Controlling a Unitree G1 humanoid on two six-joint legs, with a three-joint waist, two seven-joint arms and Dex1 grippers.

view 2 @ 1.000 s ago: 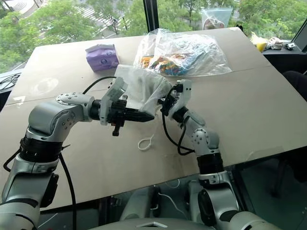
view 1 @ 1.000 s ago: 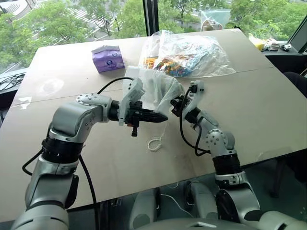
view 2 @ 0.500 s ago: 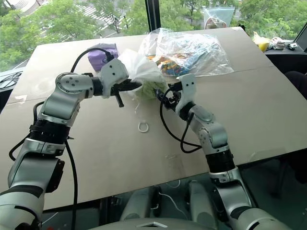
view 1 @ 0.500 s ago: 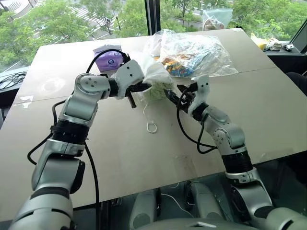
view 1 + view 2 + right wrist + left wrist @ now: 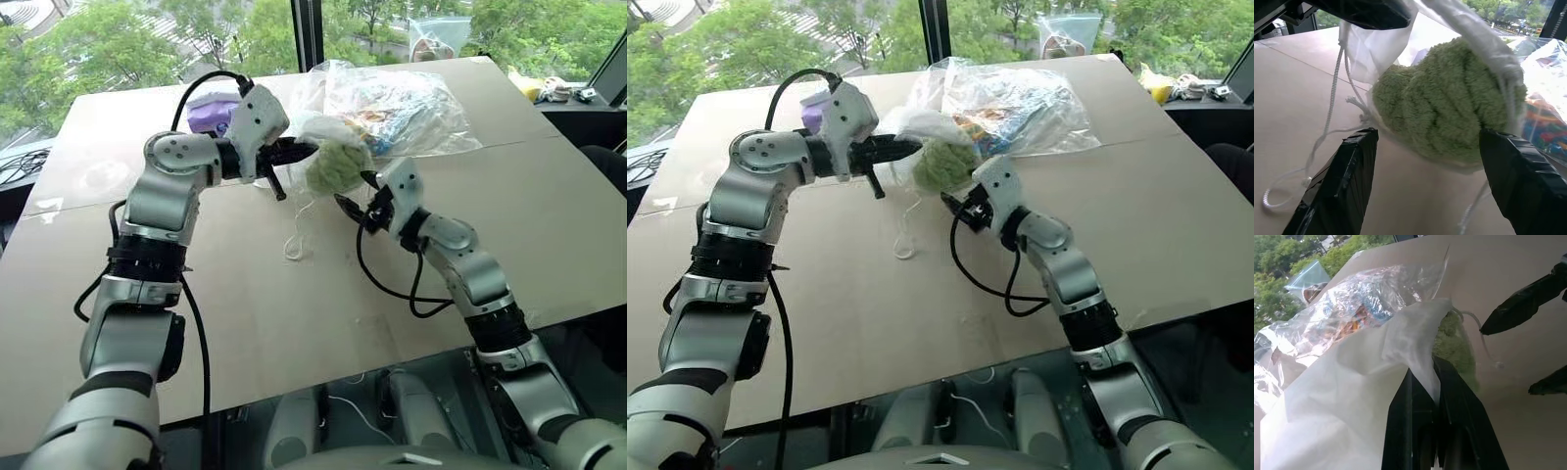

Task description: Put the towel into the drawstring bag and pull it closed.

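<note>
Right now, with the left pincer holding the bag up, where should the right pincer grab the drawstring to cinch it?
Probably the drawstring where it hangs free below the drawstring bag, coming from the side across the hanging strands. The left pincer is shut on the bag fabric, the towel bulges inside, and the right pincer stands open just below it.

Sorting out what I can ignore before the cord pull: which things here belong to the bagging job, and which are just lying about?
Part of the job:
- drawstring bag, pinched by the shut left gripper
- towel, inside the bag
- drawstring cord, hanging down to the table
- right gripper, open below the towel

Lying about:
- clear plastic bag of colourful sticks
- purple packet
</note>
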